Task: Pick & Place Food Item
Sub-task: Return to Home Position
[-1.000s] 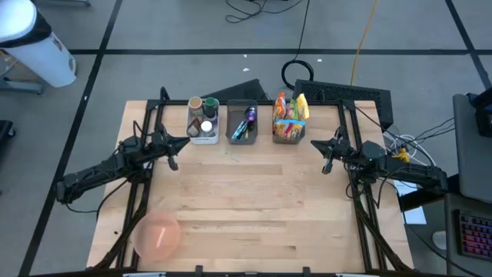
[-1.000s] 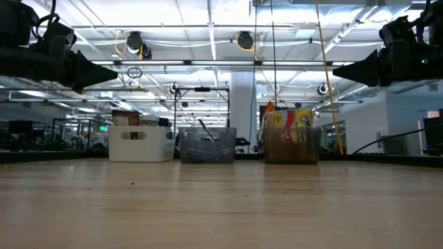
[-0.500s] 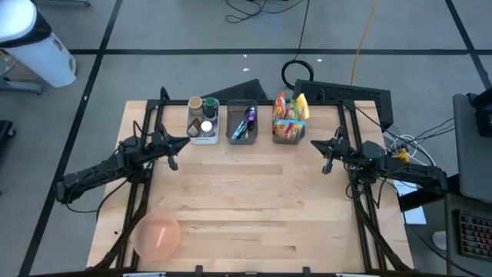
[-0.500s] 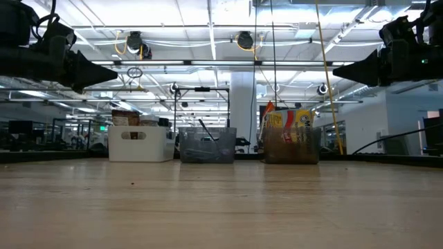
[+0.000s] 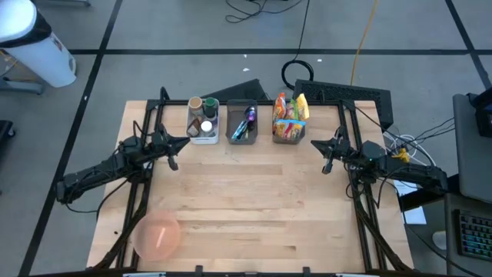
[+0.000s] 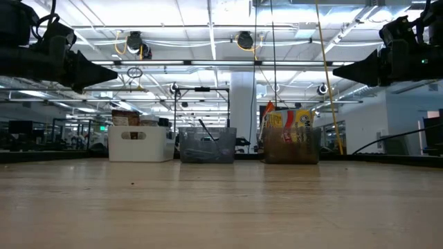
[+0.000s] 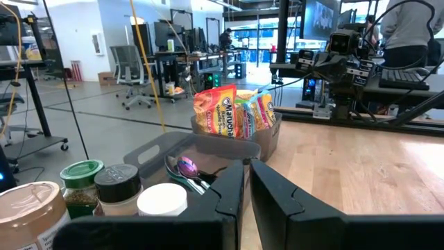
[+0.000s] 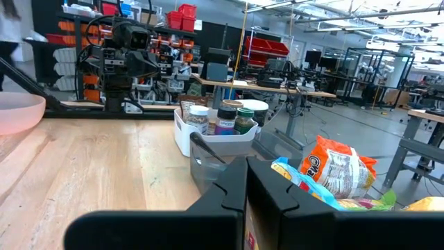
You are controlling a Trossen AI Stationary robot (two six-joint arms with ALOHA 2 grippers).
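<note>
Jaws on both arms were closed with no more than a sliver of gap and held nothing. The left jaws hung above the desk [image 5: 254, 200] out to the left-arm side of the middle bin [image 5: 241, 102] and a bit nearer the front edge. The right jaws mirrored them on the right-arm side, both well apart from any food item. Food all sat binned. The noodle packs [image 5: 288, 127] stood upright in the black bin [image 5: 301, 137] just beside the middle bin on the right-arm side. The seasoning bottles [image 5: 206, 128] stood in the white bin [image 5: 204, 141] just beside it on the left-arm side, and a spoon [image 7: 186, 167] lay inside the middle bin itself. The packs looked light, soft and crinkly with slick film, so they would likely need a pinch across the top edge or narrow body, not too hard. The bottles looked stiff, smooth and round, and would probably be best taken around the cap from above. The spoon looked thin and rigid, best taken by the handle. A pink bowl [image 5: 158, 235] sat far from the middle bin at the front corner on the left-arm side. No item lay loose between the jaws, so the sorting looked done.
</note>
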